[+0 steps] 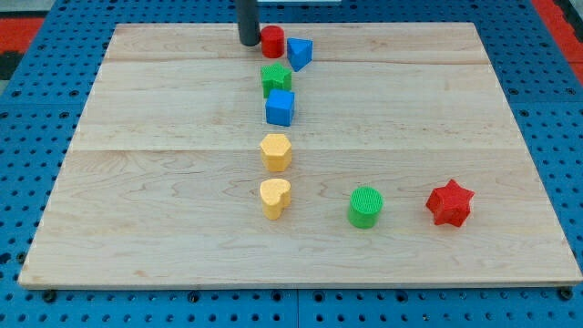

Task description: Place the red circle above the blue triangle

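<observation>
Eight blocks sit on my bench [137, 210], a pale wooden board over a blue pegboard [27, 182]. Nearest the view's bottom, toward the right, the red star [450, 202] stands well apart from the others, with the green cylinder [365, 207] to its left. Further left again is the yellow heart [274, 197], the lowest of a loose column that runs up the middle of the board. Just above it stands the yellow hexagon [275, 151], close but apart. Higher up comes the blue cube [281, 107], and the green star [276, 78] sits right against its upper edge; whether they touch I cannot tell.

At the view's top lie the task's two pieces. The blue triangle [299, 52] is just above and to the right of the green star. The red circle [272, 41] stands immediately to the triangle's left, nearly level with it and only slightly higher, so it is beside the triangle rather than above it. The two look to be touching or all but touching.

I carry no claw, only a straight dark rod, so nothing about me opens or closes. My tip [248, 42] is down on the board directly against the red circle's left side, near the board's top edge.
</observation>
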{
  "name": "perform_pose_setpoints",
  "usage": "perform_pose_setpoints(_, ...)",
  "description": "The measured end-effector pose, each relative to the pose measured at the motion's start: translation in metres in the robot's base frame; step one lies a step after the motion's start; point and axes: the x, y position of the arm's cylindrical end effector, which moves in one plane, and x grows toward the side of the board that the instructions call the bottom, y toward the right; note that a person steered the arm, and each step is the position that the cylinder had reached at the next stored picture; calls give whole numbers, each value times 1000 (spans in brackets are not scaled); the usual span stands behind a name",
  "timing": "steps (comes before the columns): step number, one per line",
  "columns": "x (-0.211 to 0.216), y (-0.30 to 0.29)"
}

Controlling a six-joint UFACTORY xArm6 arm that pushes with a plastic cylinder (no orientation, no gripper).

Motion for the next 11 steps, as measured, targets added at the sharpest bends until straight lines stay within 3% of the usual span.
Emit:
perform_pose_setpoints(3, -26, 51)
perform_pose_setpoints(5, -28, 132)
perform_pose_setpoints(6, -16, 134)
perform_pose_setpoints(8, -2, 73)
perform_pose_setpoints(10, 8, 102)
perform_pose_setpoints(11, 13, 85)
